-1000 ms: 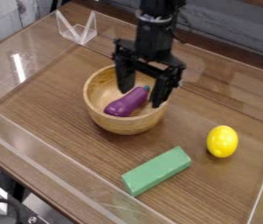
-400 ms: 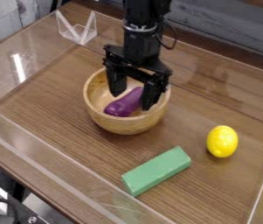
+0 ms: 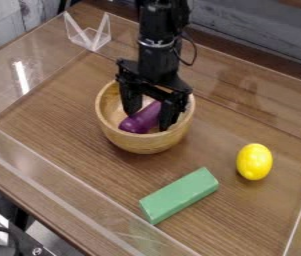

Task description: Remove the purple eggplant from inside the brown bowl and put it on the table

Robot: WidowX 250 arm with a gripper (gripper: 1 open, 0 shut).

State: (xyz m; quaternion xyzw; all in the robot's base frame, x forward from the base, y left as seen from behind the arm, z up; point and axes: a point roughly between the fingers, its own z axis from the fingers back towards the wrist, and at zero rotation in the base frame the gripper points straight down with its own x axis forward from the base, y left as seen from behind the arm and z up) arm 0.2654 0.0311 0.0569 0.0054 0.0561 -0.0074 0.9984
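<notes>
The purple eggplant lies inside the brown bowl, which sits left of centre on the table. My gripper points straight down into the bowl, open, its two black fingers standing on either side of the eggplant. The fingers and wrist hide the upper end of the eggplant; most of its purple body shows. I cannot tell whether the fingers touch it.
A yellow lemon rests on the table to the right of the bowl. A green block lies in front, toward the near edge. Clear acrylic walls edge the tabletop.
My gripper has moved left and come down into the bowl, so its fingers now straddle the eggplant. The eggplant, the bowl, the lemon and the block have not moved.
</notes>
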